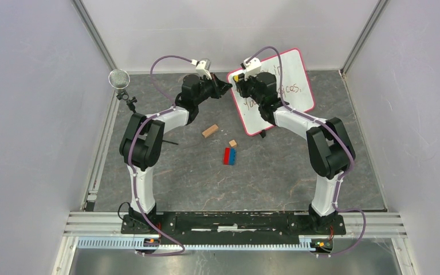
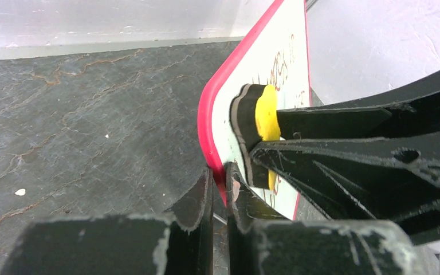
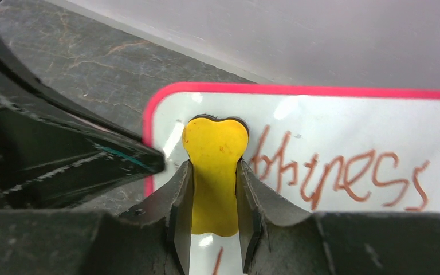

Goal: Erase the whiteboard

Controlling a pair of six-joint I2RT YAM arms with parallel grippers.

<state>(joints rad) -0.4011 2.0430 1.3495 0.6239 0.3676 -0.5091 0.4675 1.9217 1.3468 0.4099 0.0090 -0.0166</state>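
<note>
Closest to your right wrist camera, the right gripper has its fingers clamped on a yellow eraser. The eraser's dark foam face sits against the whiteboard at a corner, just beside reddish handwriting. Your left gripper pinches the board's red-pink frame next to the eraser. From overhead, the whiteboard sits tilted just right of centre toward the back of the grey table, close to a wooden block and the red and blue blocks.
</note>
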